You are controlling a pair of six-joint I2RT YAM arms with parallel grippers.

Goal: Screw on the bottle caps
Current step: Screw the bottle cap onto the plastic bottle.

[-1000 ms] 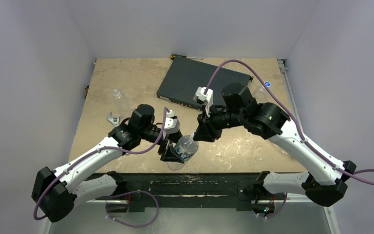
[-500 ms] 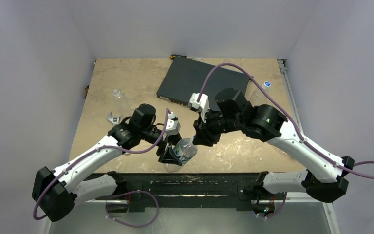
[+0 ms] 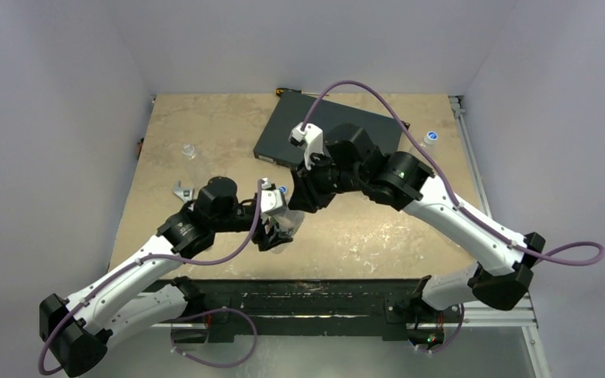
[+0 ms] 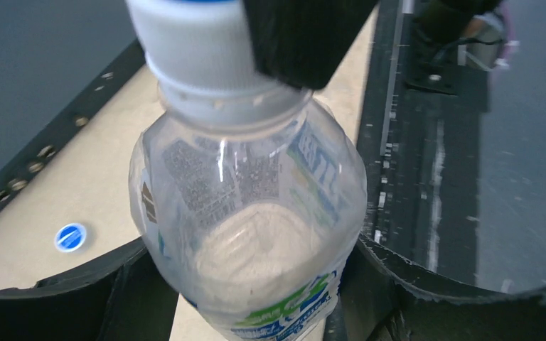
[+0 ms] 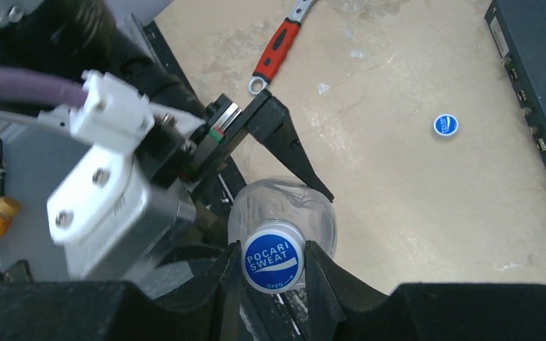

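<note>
My left gripper [image 3: 277, 234] is shut on the body of a clear labelled bottle [image 4: 249, 213] and holds it tilted above the table, near the front middle. My right gripper [image 5: 273, 264] is shut on the blue and white cap [image 5: 273, 257] that sits on this bottle's neck; its black finger [image 4: 306, 35] shows beside the cap [image 4: 192, 42] in the left wrist view. In the top view the right gripper [image 3: 298, 206] meets the bottle [image 3: 285, 228] from behind. A loose blue cap [image 5: 445, 125] lies on the table, also seen in the top view [image 3: 282, 189].
A flat black box [image 3: 323, 134] lies at the back centre. A red-handled wrench [image 5: 277, 50] lies left of the arms. A clear bottle [image 3: 189, 150] stands at the back left, and a capped one [image 3: 431, 138] at the right edge. The black front rail [image 4: 412, 142] is close.
Both arms have moved left and away from the front edge, carrying the bottle along. The right gripper stayed on the cap, the left on the bottle body.
</note>
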